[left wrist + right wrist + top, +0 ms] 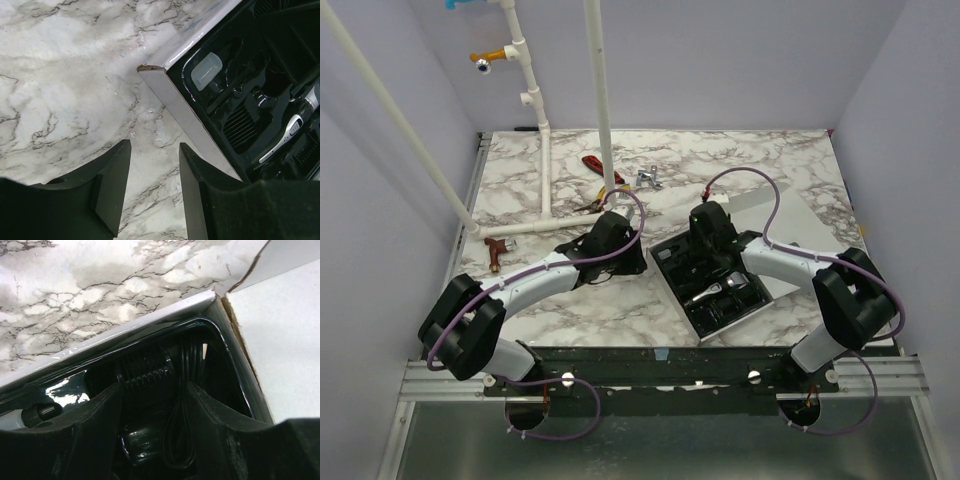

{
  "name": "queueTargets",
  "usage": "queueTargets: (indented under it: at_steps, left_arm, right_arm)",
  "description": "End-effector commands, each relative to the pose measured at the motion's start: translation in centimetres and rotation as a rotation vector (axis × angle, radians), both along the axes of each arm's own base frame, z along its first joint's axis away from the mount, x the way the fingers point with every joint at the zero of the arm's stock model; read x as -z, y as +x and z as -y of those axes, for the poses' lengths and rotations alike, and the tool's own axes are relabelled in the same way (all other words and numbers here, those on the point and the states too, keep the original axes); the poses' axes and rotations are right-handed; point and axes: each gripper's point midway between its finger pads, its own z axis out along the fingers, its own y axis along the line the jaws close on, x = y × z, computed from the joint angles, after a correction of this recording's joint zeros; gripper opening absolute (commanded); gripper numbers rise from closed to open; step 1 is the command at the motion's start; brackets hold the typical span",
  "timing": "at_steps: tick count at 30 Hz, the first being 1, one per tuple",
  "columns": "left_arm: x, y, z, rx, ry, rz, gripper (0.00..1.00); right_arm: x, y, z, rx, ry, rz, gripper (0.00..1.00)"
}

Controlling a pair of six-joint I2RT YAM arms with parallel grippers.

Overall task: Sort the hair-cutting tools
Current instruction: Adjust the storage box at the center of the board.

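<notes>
A black moulded tray (672, 262) sits in a white box right of centre. In it lie a slim silver clipper with black parts, also in the left wrist view (287, 132), a ribbed black guard (240, 127) and a clear cap (206, 71). My left gripper (638, 262) is open and empty over bare marble (152, 145), just left of the box corner (150, 70). My right gripper (705, 258) is open and low inside the tray's far compartment (155, 387). Its fingers straddle a black comb guard (147, 371) and a coiled black cord (184, 415).
The box's white lid flap (790, 215) lies open to the right (280, 340). A white pipe frame (545, 170) stands at back left. Red- and yellow-handled tools (595, 165) and a silver piece (647, 180) lie behind it. A reddish-brown T-shaped piece (496, 250) lies at the left.
</notes>
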Motion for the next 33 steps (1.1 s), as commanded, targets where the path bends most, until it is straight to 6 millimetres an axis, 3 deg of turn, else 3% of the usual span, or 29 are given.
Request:
queueTargets:
  at_steps: [1, 10, 19, 23, 33]
  left_arm:
    - [-0.5, -0.8, 0.7, 0.029, -0.027, -0.002, 0.45]
    - [-0.2, -1.0, 0.5, 0.028, -0.018, -0.012, 0.46]
    - [0.0, -1.0, 0.7, 0.03, -0.017, -0.016, 0.46]
    - [-0.1, -1.1, 0.8, 0.031, -0.018, -0.015, 0.46]
    - [-0.1, -1.4, 0.7, 0.034, -0.018, -0.014, 0.46]
  right_arm:
    - [0.6, 0.5, -1.4, -0.063, 0.03, -0.018, 0.59]
    - [2.9, 0.3, -1.5, -0.078, 0.015, -0.062, 0.57]
    - [-2.2, 0.4, -1.4, -0.081, 0.08, 0.066, 0.56]
    - [-3.0, 0.3, -2.0, -0.103, 0.114, 0.068, 0.56]
    - [0.7, 0.3, -1.4, -0.051, 0.07, -0.01, 0.5]
